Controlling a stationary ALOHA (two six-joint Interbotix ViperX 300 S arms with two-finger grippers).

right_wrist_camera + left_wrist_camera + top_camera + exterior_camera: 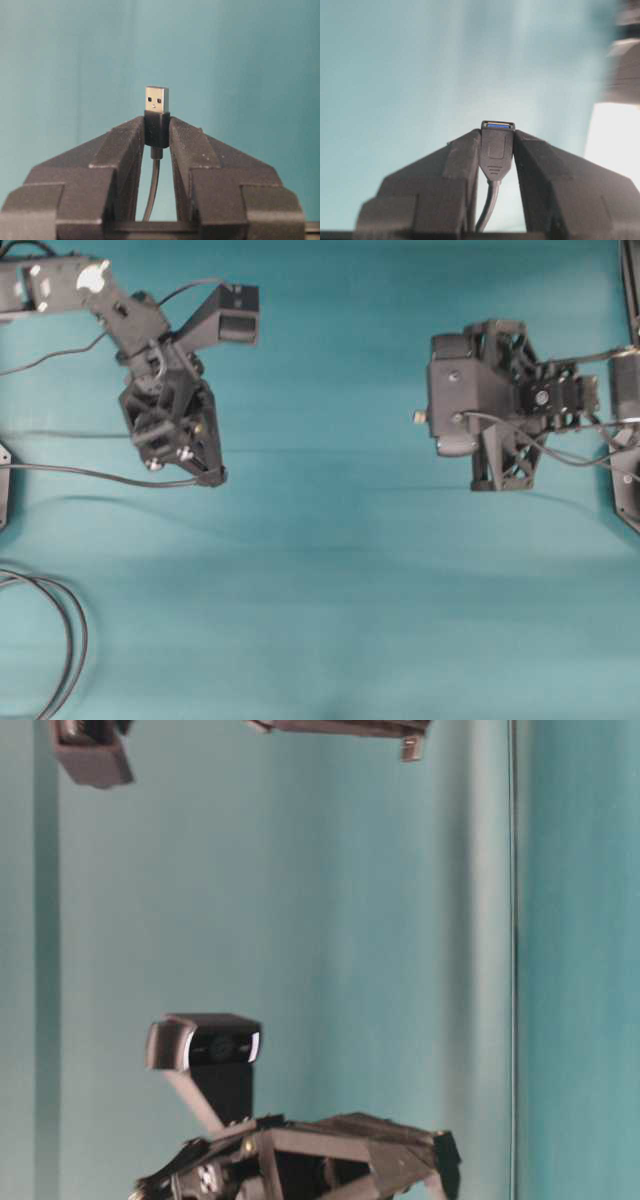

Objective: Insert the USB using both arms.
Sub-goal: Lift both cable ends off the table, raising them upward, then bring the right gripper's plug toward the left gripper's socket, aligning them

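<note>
With the right gripper [157, 131] clenched on the USB [157, 114] and the left gripper [496, 150] grasping the socket [497, 149], I would line both tips up squarely before pushing together.

- A robotics lab bench, set up for recording rather than for living or trade.
- The counter [330, 580] is covered in one plain teal sheet, and the same teal backs the table-level view.
- Two black arms with open-lattice wrist frames face each other: the left arm [165, 390] and the right arm [500, 405].
- A webcam [215, 1045] rides on one wrist frame.
- Loose cables [60, 630] trail over the counter's edge.
</note>
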